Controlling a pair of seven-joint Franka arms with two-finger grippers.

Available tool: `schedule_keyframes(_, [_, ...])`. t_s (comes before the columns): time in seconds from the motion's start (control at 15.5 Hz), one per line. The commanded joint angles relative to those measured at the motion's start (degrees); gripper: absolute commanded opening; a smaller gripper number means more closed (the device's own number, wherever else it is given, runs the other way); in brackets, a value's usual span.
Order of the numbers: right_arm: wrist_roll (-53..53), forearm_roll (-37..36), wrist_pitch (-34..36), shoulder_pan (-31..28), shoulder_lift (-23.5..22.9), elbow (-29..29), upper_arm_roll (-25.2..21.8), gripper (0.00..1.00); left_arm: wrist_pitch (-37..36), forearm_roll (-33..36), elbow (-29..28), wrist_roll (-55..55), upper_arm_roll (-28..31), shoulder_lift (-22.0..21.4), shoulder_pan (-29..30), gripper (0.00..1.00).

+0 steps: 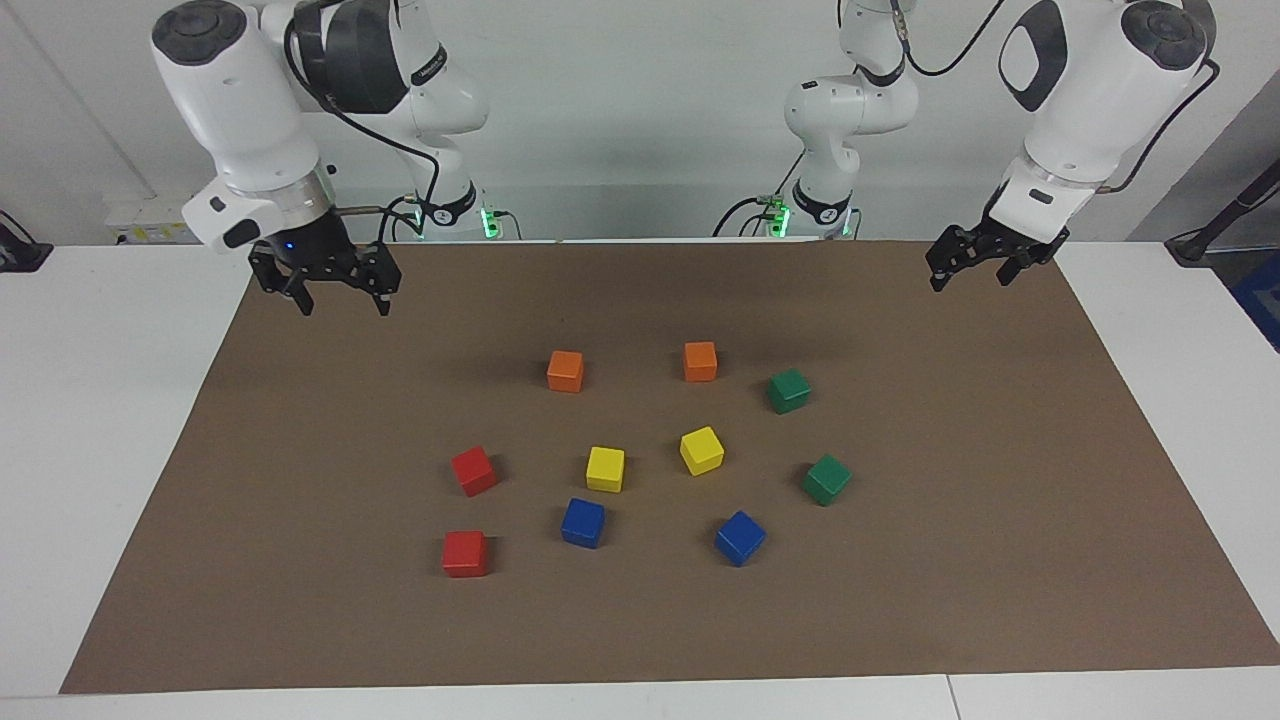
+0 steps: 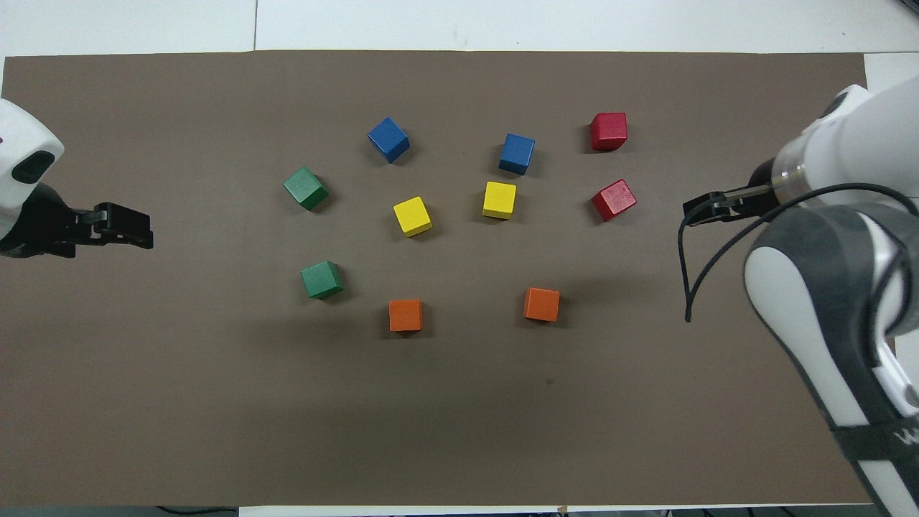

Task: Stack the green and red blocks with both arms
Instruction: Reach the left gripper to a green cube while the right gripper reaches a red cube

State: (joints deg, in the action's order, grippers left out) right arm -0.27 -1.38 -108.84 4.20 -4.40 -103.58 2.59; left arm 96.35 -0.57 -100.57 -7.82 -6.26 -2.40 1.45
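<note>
Two dark green blocks lie apart on the brown mat toward the left arm's end: one [image 1: 788, 390] [image 2: 322, 278] nearer to the robots, the other [image 1: 827, 479] [image 2: 306, 188] farther. Two red blocks lie apart toward the right arm's end: one [image 1: 474, 470] [image 2: 613, 199] nearer, the other [image 1: 465, 553] [image 2: 609, 131] farther. None is stacked. My left gripper [image 1: 970, 280] [image 2: 140, 231] hangs open and empty over the mat's edge at its own end. My right gripper [image 1: 342, 303] [image 2: 693, 212] hangs open and empty over the mat at its end.
Between the green and red blocks lie two orange cubes [image 1: 565, 370] [image 1: 700, 361] nearest the robots, two yellow cubes [image 1: 605, 468] [image 1: 701, 450] in the middle, and two blue cubes [image 1: 583, 522] [image 1: 740, 537] farthest. The brown mat [image 1: 300, 620] covers most of the white table.
</note>
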Motion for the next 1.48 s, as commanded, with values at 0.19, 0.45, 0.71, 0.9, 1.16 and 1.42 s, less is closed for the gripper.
schedule_keyframes(0.19, [-4.5, 0.1, -12.5, 2.2, -10.9, 0.4, 0.0, 1.00, 15.1, -0.7, -10.6, -16.4, 0.2, 3.1, -9.3, 1.00])
schedule_keyframes(0.45, [-4.5, 0.1, -15.9, 3.1, -14.5, 0.6, 0.0, 1.00, 26.9, -0.7, -20.5, -23.5, 0.2, 2.8, -13.7, 1.00])
schedule_keyframes(0.71, [-6.0, -0.7, -19.3, 4.4, -17.4, 0.5, 0.0, 1.00, 30.9, -0.7, -23.5, -27.1, 0.3, 5.1, -17.0, 1.00])
schedule_keyframes(0.9, [-7.5, -0.8, -21.2, 4.9, -18.5, 0.1, 0.0, 1.00, 35.3, -0.7, -26.3, -29.7, 0.2, 5.7, -17.5, 1.00])
schedule_keyframes(1.16, [-9.0, -1.3, -24.1, 5.4, -19.0, -1.6, 0.0, 1.00, 37.5, -0.7, -27.3, -30.0, 0.3, 6.9, -17.5, 1.00])
schedule_keyframes(1.42, [-9.7, -3.5, -27.8, 5.1, -19.0, -4.6, 0.0, 0.99, 39.8, -0.7, -27.7, -30.1, 0.3, 9.6, -17.6, 1.00])
